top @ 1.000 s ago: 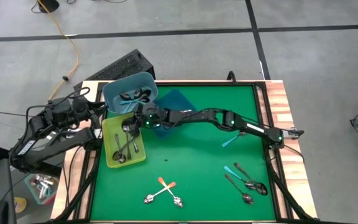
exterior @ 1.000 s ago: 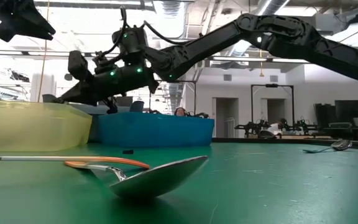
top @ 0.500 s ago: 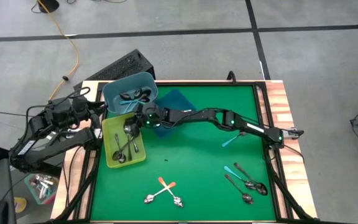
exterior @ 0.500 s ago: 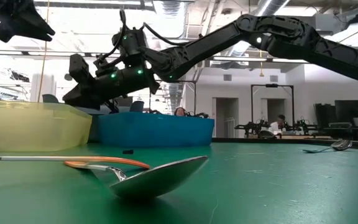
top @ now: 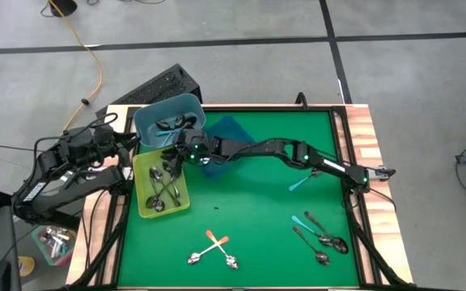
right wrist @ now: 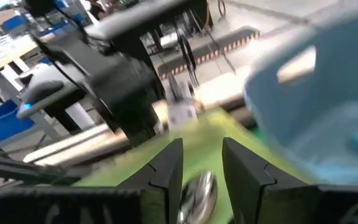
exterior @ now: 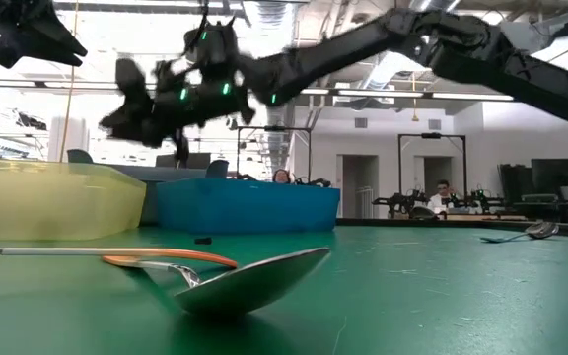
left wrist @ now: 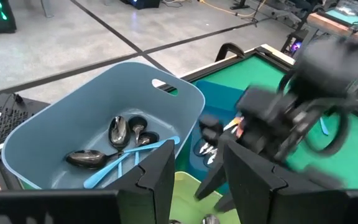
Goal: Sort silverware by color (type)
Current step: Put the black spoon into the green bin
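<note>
My right gripper (top: 171,155) hangs open over the yellow-green bin (top: 141,187), arm stretched across from the table's right. Through the gap between its fingers (right wrist: 201,165) a silver spoon's bowl (right wrist: 197,191) shows lying in that bin with other silver spoons (top: 158,187). Teal-handled spoons (left wrist: 120,165) rest in the light blue bin (top: 147,129). On the green mat lie two crossed orange-handled spoons (top: 214,242), one teal spoon (top: 300,183) and several spoons at the near right (top: 320,238). My left gripper (left wrist: 197,186) waits open at the table's left edge.
A dark blue bin (top: 231,133) stands just right of the light blue one, under my right arm. A black case (top: 162,85) sits beyond the table's far left corner. The mat's middle lies bare between the bins and the loose spoons.
My right gripper has opened over the yellow-green bin and risen a little. A silver spoon that it carried now lies among the others in that bin.
</note>
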Controlling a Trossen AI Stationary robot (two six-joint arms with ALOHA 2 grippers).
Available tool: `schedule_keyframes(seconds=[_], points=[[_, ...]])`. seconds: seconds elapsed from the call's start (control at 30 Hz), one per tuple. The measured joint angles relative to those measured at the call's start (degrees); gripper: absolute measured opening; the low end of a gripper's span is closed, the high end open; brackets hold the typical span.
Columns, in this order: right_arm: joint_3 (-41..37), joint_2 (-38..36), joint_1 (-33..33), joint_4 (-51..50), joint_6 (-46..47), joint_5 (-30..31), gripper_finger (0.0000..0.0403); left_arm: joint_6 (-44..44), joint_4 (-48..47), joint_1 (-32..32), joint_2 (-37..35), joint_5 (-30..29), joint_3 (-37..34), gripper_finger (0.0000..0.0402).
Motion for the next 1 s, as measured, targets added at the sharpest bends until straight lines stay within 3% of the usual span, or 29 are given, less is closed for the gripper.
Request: schedule_keyframes(seconds=[0.2, 0.3, 0.6, 0.83, 1.0], points=[[0.04, -7.57, -0.49, -8.34, -7.62, -0.28, 0.0124, 0.18, 0.10, 0.00, 0.00, 0.00, 0.00, 0.0122], [0.04, -11.89, -0.81, -17.73, -11.68, -0.16, 0.0123, 0.19, 0.13, -0.02, 0.00, 0.02, 0.00, 0.0122], [0.04, -25.01, -1.54, -48.69, -19.14, 10.44, 0.0123, 0.50, 0.15, 0.00, 0.00, 0.02, 0.00, 0.0122], [0.04, -34.52, 0.48, -76.15, -18.67, 18.77, 0.0123, 1.26, 0.15, -0.02, 0.00, -0.07, 0.00, 0.0122], [0.04, -39.19, 4.03, -92.53, -8.95, 26.42, 0.0123, 1.24, 0.15, -0.02, 0.00, -0.22, -0.01, 0.0122]])
